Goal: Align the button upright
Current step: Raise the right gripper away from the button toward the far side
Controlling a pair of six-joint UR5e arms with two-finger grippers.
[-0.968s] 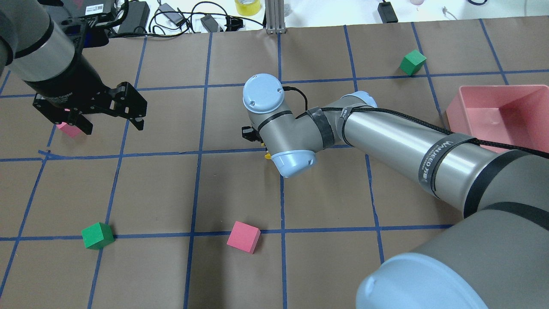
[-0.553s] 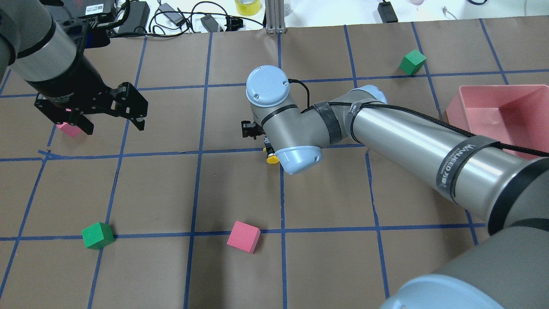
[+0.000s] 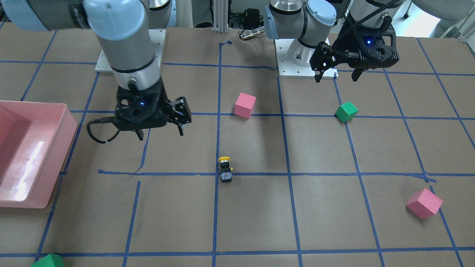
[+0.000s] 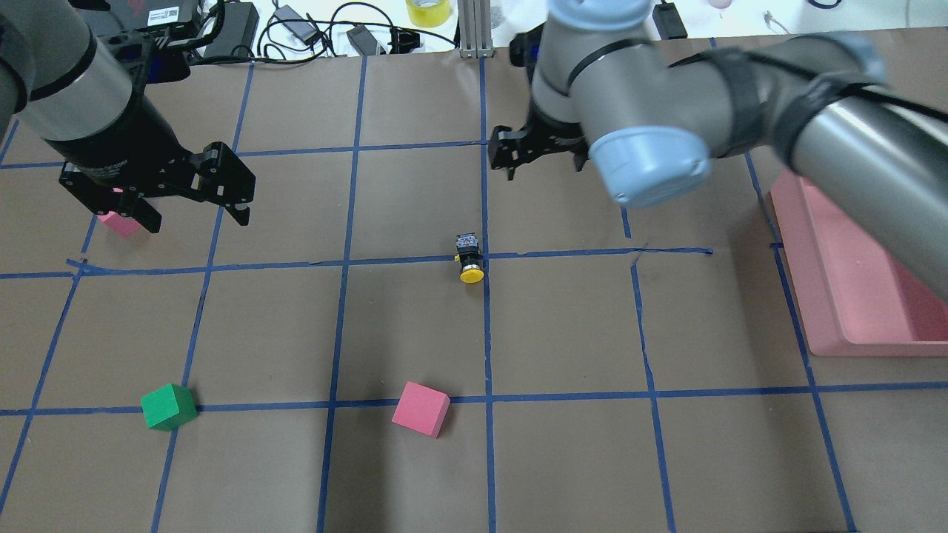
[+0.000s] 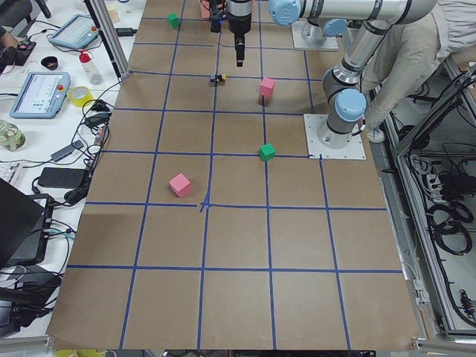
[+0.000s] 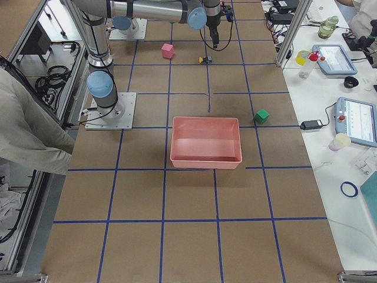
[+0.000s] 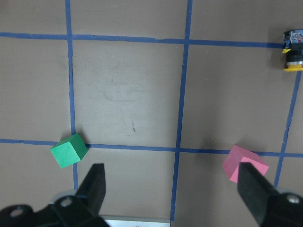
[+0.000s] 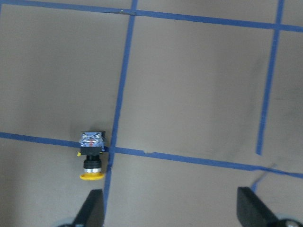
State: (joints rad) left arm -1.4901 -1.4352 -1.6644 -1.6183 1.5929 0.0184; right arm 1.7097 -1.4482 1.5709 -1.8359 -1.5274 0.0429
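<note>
The button [image 4: 469, 260] lies on its side on a blue tape line mid-table, its yellow cap toward the robot and its contact block away from it. It also shows in the front view [image 3: 225, 169], the right wrist view [image 8: 92, 156] and the left wrist view [image 7: 293, 51]. My right gripper [image 4: 543, 155] is open and empty. It hangs above the table, on the robot's side of the button and to its right, and shows in the front view [image 3: 160, 132]. My left gripper [image 4: 194, 215] is open and empty, far to the left near the robot's side.
A pink bin [image 4: 852, 296] stands at the right edge. A pink cube [image 4: 421, 408] and a green cube [image 4: 169, 406] sit near the robot's side. Another green cube [image 6: 261, 116] lies beyond the bin. Cables and gear lie past the far edge.
My right arm has lifted and drawn away from the button, toward the robot and to the right. The button, half hidden under the wrist before, now lies in plain sight. The left arm has not moved.
</note>
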